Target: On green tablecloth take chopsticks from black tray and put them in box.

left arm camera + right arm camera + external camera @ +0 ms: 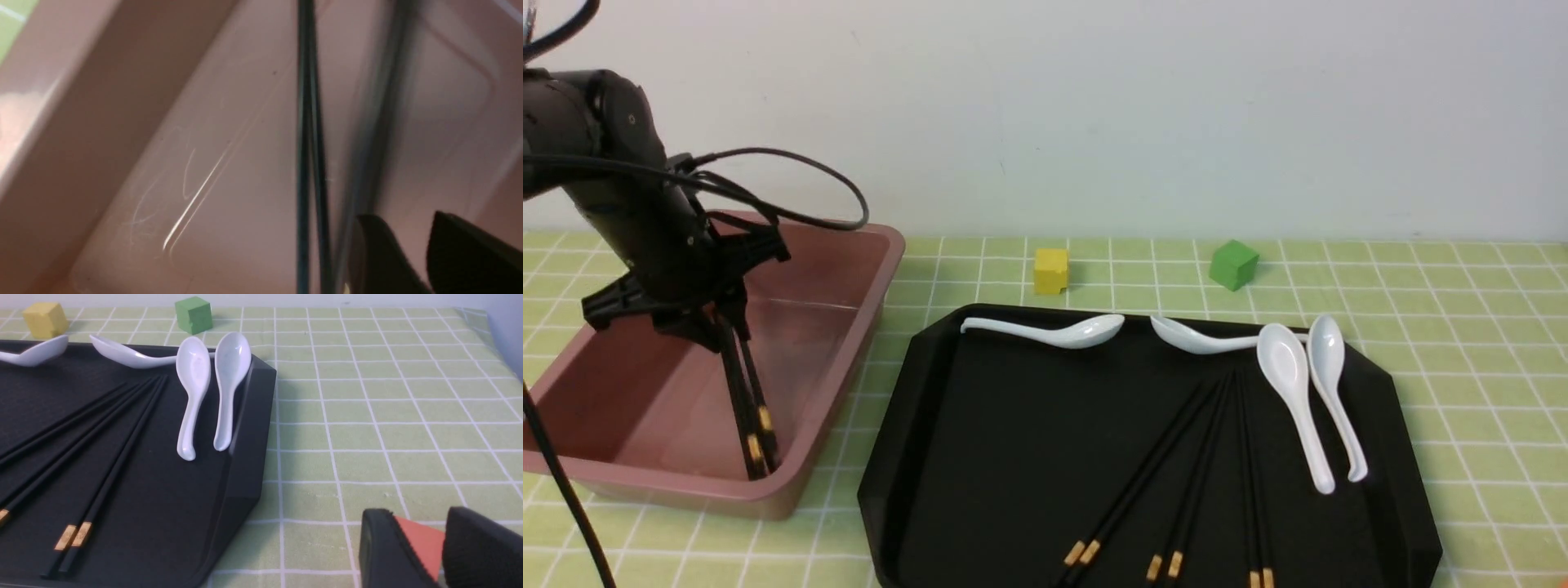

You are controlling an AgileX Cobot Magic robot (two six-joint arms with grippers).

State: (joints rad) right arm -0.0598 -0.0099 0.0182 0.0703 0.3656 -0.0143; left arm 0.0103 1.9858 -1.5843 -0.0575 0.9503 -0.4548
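The pink box (pixel 845 269) stands on the green tablecloth (pixel 1462 327) at the left. My left gripper (pixel 727 322) hangs inside it. Two chopsticks (pixel 753 416) lean below it, thick ends on the box floor. In the left wrist view these chopsticks (pixel 310 143) run beside my left gripper (pixel 404 218), not between its fingers, which stand apart with the box floor (pixel 163 163) showing between them. Several more chopsticks (pixel 1176 465) lie fanned on the black tray (pixel 980 457). My right gripper (pixel 416 514) sits low over the cloth right of the tray (pixel 245 428), jaws apart.
Several white spoons (pixel 1290 384) lie along the tray's far and right sides. A yellow cube (pixel 1051 270) and a green cube (pixel 1233 264) sit behind the tray. An orange-red thing (pixel 421 543) shows between the right fingers; I cannot tell whether they touch it.
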